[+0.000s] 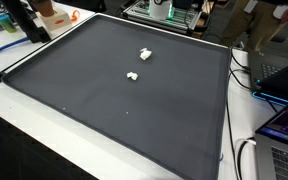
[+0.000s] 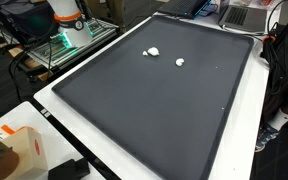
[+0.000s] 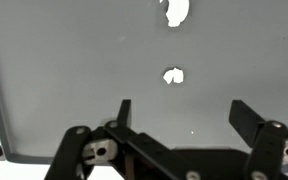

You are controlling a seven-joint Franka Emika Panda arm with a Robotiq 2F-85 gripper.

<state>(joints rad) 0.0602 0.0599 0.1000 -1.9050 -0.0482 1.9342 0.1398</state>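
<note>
1. Beneath the gripper [image 3: 184,115], and reaching well past it on every side, stands a white table [image 1: 24,125]. It is the largest thing in the scene. A bright strip of it shows outward of one finger at the edge of the wrist view.
2. Directly under the gripper and stretching far ahead of it lies a dark grey mat [image 3: 64,60] with a black border. It lies flat and covers most of the table in both exterior views.
3. Over the near part of the mat hangs the gripper itself. Its two black fingers are spread as wide apart as they go. Nothing sits between them, and they touch neither the mat nor either piece.
4. Well ahead of the fingertips, roughly in line with the gap between them, lies the farther white piece [image 3: 174,12]. It is a small lumpy scrap, and the top edge of the wrist view cuts it off.
5. Ahead of the fingertips, between them and that scrap, lies the nearer white piece [image 3: 173,75]. It is the smaller of the two and rests on the mat, apart from both fingers and from its neighbour. It is the thing closest to the gripper.
</note>
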